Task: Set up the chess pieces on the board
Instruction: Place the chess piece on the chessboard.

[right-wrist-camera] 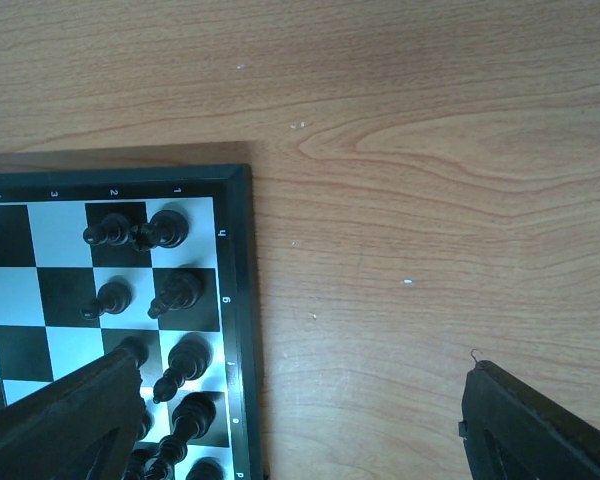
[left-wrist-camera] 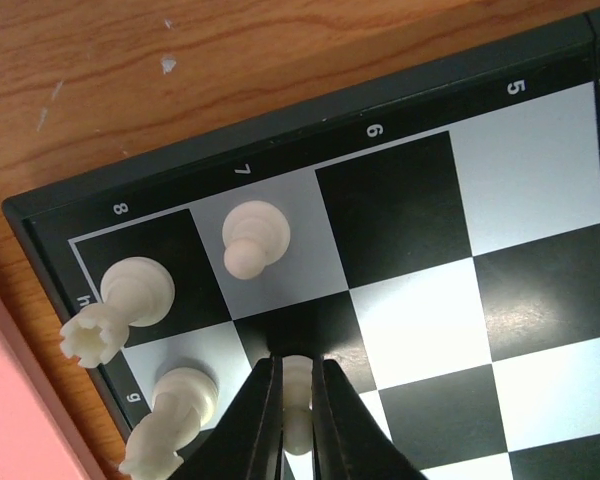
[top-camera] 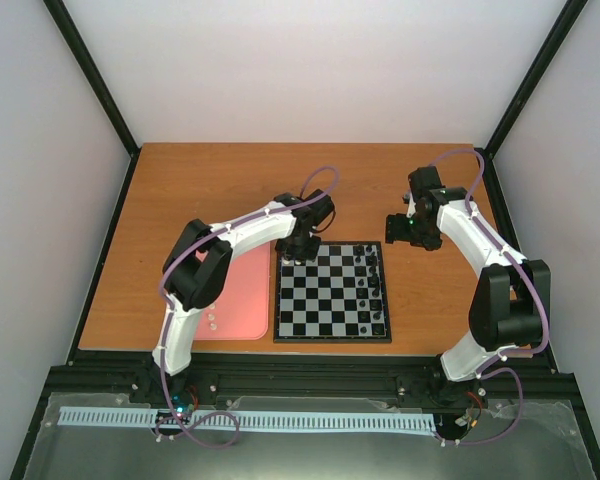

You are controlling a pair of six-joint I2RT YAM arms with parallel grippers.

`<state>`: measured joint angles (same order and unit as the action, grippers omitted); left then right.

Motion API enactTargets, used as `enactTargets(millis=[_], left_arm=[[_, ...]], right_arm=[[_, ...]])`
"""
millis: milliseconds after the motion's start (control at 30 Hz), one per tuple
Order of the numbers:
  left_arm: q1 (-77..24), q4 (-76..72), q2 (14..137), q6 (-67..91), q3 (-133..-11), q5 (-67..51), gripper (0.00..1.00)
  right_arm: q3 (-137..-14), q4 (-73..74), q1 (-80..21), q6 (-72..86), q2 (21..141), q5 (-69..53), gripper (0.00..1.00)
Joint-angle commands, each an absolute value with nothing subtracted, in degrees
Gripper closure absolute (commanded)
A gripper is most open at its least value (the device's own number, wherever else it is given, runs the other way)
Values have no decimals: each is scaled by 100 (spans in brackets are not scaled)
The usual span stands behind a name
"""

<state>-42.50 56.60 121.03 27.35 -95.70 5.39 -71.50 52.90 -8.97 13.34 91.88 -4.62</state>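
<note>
The board [top-camera: 332, 338] lies on the table between the arms. My left gripper [top-camera: 300, 250] hangs over its far-left corner, starting to open around a small white chess piece [left-wrist-camera: 297, 395] that stands on a dark square. Close by on the board [left-wrist-camera: 310, 112] stand a white rook [left-wrist-camera: 130, 300] in the corner square, a white pawn [left-wrist-camera: 252, 238] and a white knight [left-wrist-camera: 175, 415]. My right gripper [top-camera: 412, 232] hovers off the board's far-right corner. In the right wrist view this gripper [right-wrist-camera: 300, 425] is open wide over bare wood, with nothing between its fingers [right-wrist-camera: 70, 420].
A pink tray [top-camera: 242, 300] lies left of the board, with a few white pieces [top-camera: 212, 322] at its near edge. Black pieces [right-wrist-camera: 180, 290] fill the two right-hand rows of the board [right-wrist-camera: 242, 300]. Black frame posts and white walls surround the wooden table [top-camera: 210, 190].
</note>
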Motion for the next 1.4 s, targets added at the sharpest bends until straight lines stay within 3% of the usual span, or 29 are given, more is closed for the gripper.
enactTargets(millis=[0, 200, 700, 1000, 1367], left_arm=[[-4263, 5599, 12240, 2777, -9650, 589, 91], [-4263, 5558, 12226, 2769, -9615, 582, 82], [-4263, 5463, 12293, 2752, -9658, 555, 77], [-4236, 5553, 12102, 2695, -9650, 847, 65], [-4219, 5650, 11894, 2616, -10040, 770, 64]], right_arm=[[-7150, 5260, -853, 1348, 9229, -422, 0], [-7161, 5264, -853, 1340, 9235, -433, 0], [-7154, 5282, -853, 1329, 9207, -417, 0], [-7137, 5270, -852, 1328, 9176, -414, 0], [-7154, 5255, -852, 1344, 9153, -474, 0]])
